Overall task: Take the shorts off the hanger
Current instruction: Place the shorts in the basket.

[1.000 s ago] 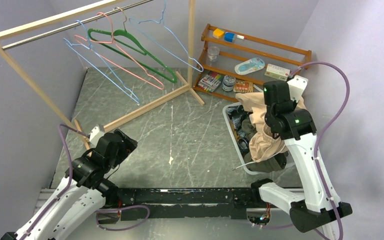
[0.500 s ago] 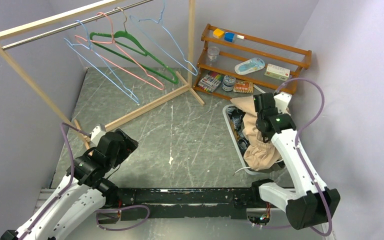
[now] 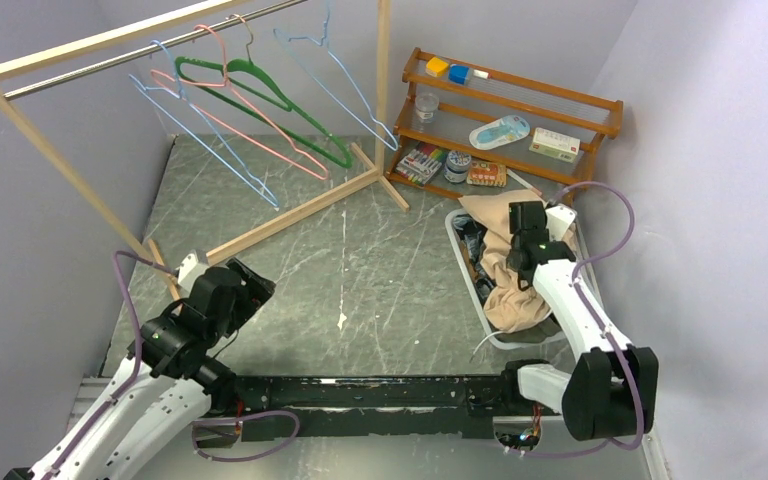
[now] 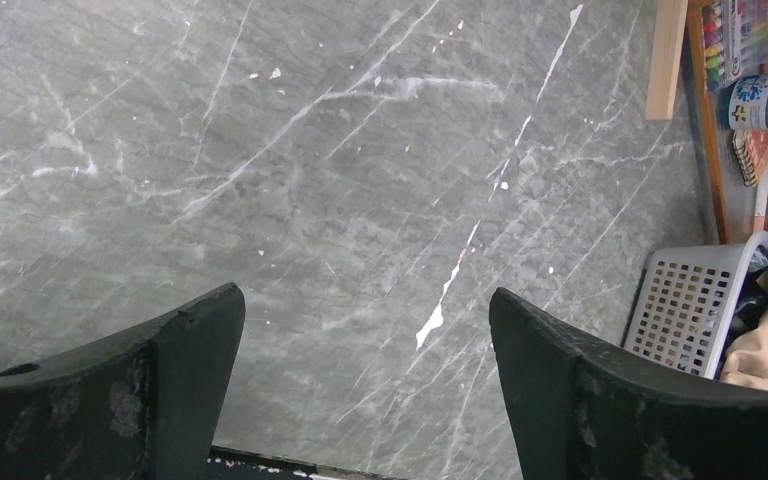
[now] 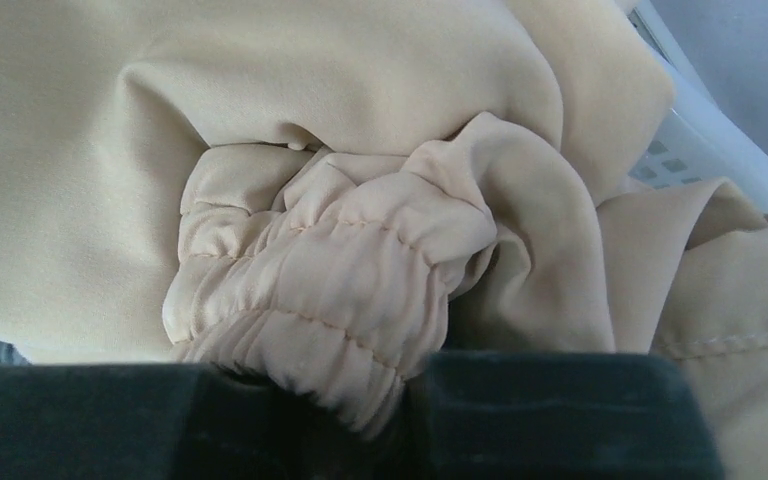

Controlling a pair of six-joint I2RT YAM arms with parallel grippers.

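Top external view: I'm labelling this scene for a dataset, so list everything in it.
table: one, grey marbled, under everything
clothes rack: one, pale wood, far left
hangers: at least four, blue, pink, green, bare on the rack
shelf: one, brown, far right
basket: one, white, right
shorts: count unclear, beige on top, in the basket
left end effector: one, black, open over bare table
right end effector: one, black, shut on the beige shorts

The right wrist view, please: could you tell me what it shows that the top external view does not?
Only the right wrist view shows the right gripper pinching the gathered elastic waistband of the beige shorts. Only the top external view shows the empty hangers on the rack, the shelf and the left gripper. Both show the beige shorts and the white basket.
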